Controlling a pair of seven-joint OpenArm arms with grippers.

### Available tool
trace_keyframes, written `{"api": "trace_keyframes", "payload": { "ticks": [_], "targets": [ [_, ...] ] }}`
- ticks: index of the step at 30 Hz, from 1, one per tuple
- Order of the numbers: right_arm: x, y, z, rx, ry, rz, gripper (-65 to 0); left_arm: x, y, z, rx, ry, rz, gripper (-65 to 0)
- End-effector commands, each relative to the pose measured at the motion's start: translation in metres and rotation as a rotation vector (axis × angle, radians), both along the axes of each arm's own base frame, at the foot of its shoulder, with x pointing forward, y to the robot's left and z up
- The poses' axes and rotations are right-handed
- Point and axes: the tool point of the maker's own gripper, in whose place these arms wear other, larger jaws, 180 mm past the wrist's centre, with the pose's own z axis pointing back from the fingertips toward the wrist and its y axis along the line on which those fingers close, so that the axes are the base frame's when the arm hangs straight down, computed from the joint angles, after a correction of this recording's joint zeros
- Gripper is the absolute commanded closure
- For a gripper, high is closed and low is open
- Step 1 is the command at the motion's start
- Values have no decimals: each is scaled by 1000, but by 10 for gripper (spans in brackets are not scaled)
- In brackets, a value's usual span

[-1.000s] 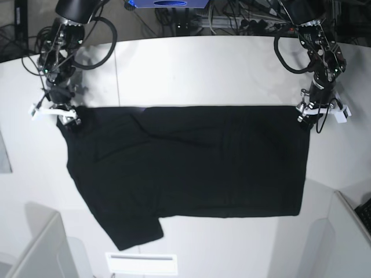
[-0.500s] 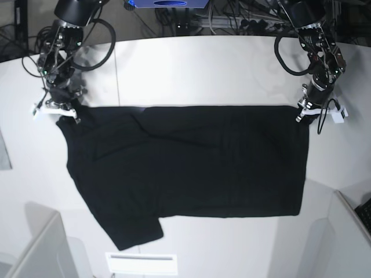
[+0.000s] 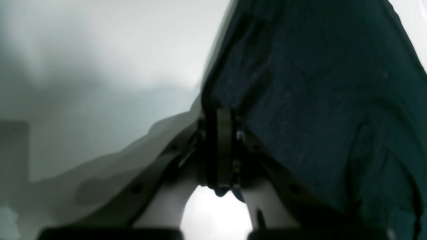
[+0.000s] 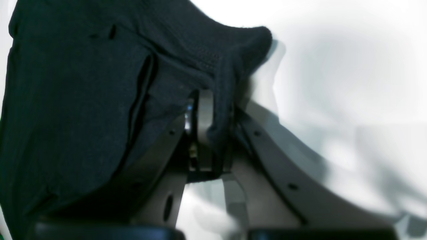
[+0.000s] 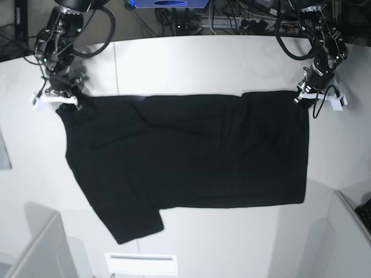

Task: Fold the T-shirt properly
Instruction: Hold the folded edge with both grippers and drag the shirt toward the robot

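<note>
The black T-shirt (image 5: 191,153) lies spread on the white table (image 5: 185,63), plain side up, one sleeve at the front left. No print or label shows. My left gripper (image 5: 305,102) is shut on the shirt's far right corner; in the left wrist view the dark cloth (image 3: 317,100) is pinched between the closed fingers (image 3: 223,146). My right gripper (image 5: 65,102) is shut on the far left corner; in the right wrist view cloth (image 4: 83,100) wraps over the closed fingers (image 4: 205,130). Both corners are raised a little off the table.
A white label strip (image 5: 141,263) lies at the front edge. Grey panels stand at the front left (image 5: 35,249) and front right (image 5: 348,231). Cables and equipment (image 5: 191,11) run behind the table's far edge.
Both grippers have moved toward the far edge of the table, drawing the shirt's top edge with them. The cloth near the right corner now shows new folds.
</note>
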Motion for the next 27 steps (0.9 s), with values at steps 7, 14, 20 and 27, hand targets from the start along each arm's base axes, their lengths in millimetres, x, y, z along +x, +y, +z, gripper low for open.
{"api": "trace_keyframes", "payload": {
  "ticks": [7,14,20,27],
  "targets": [
    [-23,-6,8,-45,28,8,0,-18,2,15,60,10,-35,0],
    [-39,-9,19,-83,31,25,0,-36,1,19,84,33,-54,0],
    [-54,-16,27,-122,44,41,0,-54,2,22,111,62,-78,0],
    [-77,-30,26,-123,103,14,0,-78,0,18,118,112,-89,0]
  ]
}}
